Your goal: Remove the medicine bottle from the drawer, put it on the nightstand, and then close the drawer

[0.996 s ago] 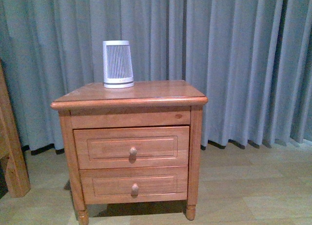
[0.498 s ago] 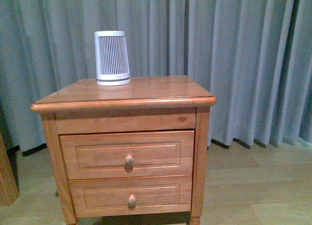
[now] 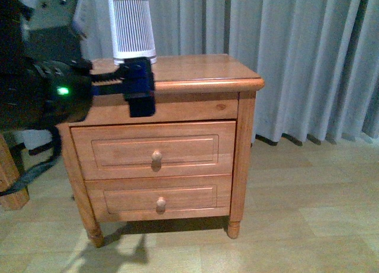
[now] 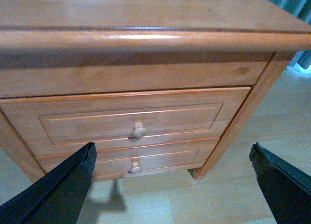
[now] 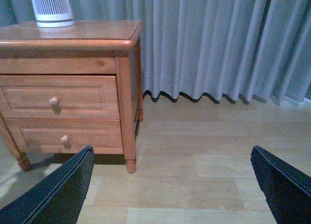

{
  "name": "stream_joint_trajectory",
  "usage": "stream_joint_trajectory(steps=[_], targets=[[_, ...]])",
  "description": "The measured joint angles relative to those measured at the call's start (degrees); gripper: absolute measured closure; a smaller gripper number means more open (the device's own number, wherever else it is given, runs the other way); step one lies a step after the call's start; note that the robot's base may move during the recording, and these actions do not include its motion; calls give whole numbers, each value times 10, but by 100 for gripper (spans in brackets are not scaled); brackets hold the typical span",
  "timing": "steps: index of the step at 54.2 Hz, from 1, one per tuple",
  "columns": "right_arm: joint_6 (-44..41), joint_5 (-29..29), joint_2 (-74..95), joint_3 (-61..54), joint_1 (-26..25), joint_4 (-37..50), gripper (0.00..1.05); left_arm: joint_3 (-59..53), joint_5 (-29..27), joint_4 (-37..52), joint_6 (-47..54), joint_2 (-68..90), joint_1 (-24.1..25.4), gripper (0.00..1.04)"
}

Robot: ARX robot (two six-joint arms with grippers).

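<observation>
**Drawer shut, left arm at the nightstand**

We cannot see the medicine bottle in any view. The drawer (image 3: 154,150) is closed, its front flush above the lower drawer (image 3: 159,201).

Our left gripper (image 3: 140,90) hangs in front of the nightstand (image 3: 195,68), level with the top's rounded edge and above the drawer front. In the left wrist view its fingers (image 4: 58,190) are spread wide. The drawer's knob (image 4: 139,131) shows between and beyond them, touching neither.

Our right gripper (image 5: 171,153) is well off to the side of the nightstand over the floor, with its fingers (image 5: 63,195) also spread and holding nothing.

Half a second ago the front view showed no arm. The left arm has now come in from the left. The nightstand sits higher in the view, and its feet show again.
</observation>
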Motion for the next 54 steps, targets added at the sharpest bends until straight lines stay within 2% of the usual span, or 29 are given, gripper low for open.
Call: stream_joint_trajectory(steps=[11,23,32,54], targets=[[0,0,0,0,0,0,7,69,-45,8,-16,126,-28,7],[0,0,0,0,0,0,7,179,-53,-9,-26,258,-45,7],[0,0,0,0,0,0,7,243,-43,-9,-7,312,-33,7],[0,0,0,0,0,0,7,362,-50,-22,10,411,35,7]])
